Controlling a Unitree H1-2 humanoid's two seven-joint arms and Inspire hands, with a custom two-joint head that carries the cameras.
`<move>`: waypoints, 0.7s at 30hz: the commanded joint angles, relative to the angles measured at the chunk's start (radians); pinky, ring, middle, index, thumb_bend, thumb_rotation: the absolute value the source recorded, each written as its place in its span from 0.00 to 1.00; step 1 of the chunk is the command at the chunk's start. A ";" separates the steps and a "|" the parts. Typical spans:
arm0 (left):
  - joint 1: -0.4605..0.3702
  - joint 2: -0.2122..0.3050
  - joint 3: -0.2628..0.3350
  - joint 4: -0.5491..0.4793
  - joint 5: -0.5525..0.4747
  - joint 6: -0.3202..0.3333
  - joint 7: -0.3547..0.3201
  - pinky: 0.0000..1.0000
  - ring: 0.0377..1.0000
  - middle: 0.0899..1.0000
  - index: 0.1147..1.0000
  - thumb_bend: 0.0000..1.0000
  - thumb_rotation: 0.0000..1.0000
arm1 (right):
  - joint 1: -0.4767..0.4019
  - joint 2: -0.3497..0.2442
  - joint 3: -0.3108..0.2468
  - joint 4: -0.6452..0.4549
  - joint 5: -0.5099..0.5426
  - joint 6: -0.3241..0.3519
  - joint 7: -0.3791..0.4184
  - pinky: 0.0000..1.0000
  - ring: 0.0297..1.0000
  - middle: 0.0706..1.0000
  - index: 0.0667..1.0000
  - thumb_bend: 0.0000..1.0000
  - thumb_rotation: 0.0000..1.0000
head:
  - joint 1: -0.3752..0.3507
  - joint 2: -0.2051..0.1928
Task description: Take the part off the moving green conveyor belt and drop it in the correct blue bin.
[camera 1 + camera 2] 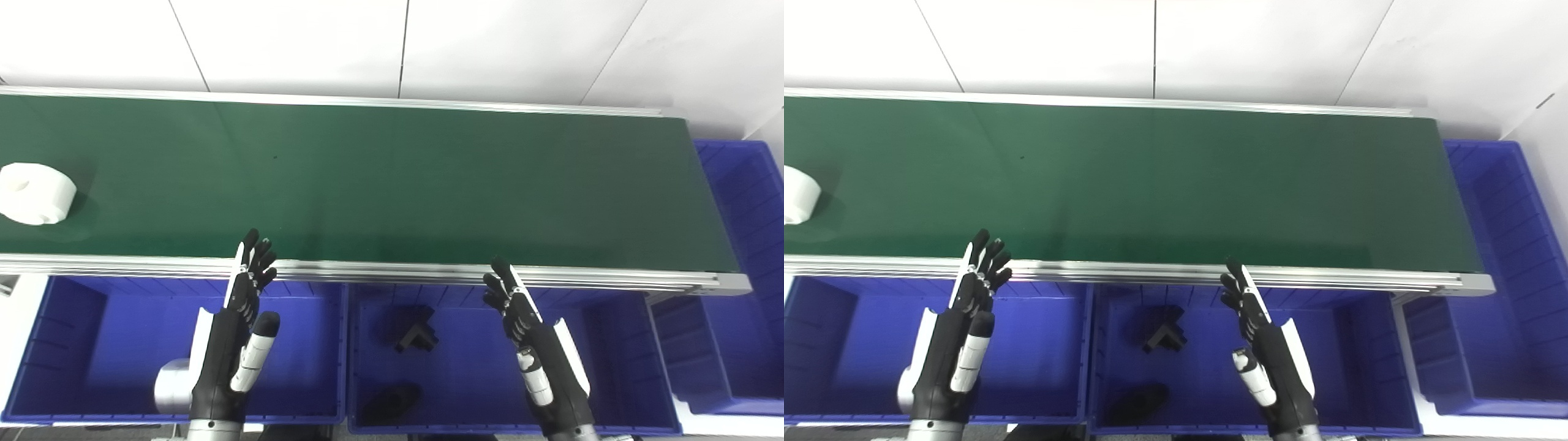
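A white cylindrical part (35, 193) with a hole in its top lies on the green conveyor belt (392, 184) at the far left. My left hand (248, 294) is open and empty, fingers straight, over the left blue bin (73, 343), fingertips at the belt's near rail. My right hand (517, 306) is open and empty, over the middle blue bin (471, 367), fingertips just below the rail. Both hands are far to the right of the white part.
The middle bin holds a black angled part (416, 334) and another dark part (392, 401). A white-grey cylinder (170, 386) lies in the left bin beside my left wrist. A third bin (692, 355) stands at the right, past the belt's end.
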 commanded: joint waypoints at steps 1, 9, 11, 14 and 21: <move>0.009 -0.001 -0.005 -0.021 0.004 -0.016 0.002 0.92 0.94 0.97 1.00 0.65 0.96 | 0.007 -0.003 0.000 -0.026 0.005 -0.011 0.003 0.92 0.96 0.99 0.98 0.88 1.00 | 0.001 0.000; 0.013 -0.002 -0.006 -0.023 0.008 -0.018 0.003 0.91 0.94 0.97 1.00 0.64 0.96 | 0.007 -0.004 0.000 -0.029 0.004 -0.011 0.002 0.92 0.96 0.99 0.98 0.89 1.00 | 0.002 0.000; 0.013 -0.001 -0.006 -0.024 0.007 -0.017 0.002 0.92 0.94 0.97 1.00 0.64 0.97 | 0.007 -0.004 0.000 -0.029 0.006 -0.010 0.003 0.92 0.96 0.99 0.98 0.89 1.00 | 0.002 -0.001; 0.013 0.001 -0.008 -0.025 -0.002 -0.010 -0.002 0.93 0.95 0.98 1.00 0.64 0.96 | 0.008 -0.005 0.000 -0.028 0.003 -0.012 0.003 0.93 0.96 0.99 0.98 0.89 1.00 | 0.002 -0.001; 0.013 -0.001 -0.006 -0.023 0.009 -0.017 0.003 0.92 0.93 0.96 1.00 0.65 0.97 | 0.009 -0.005 -0.001 -0.027 0.003 -0.008 0.002 0.92 0.96 0.99 0.98 0.89 1.00 | 0.004 -0.003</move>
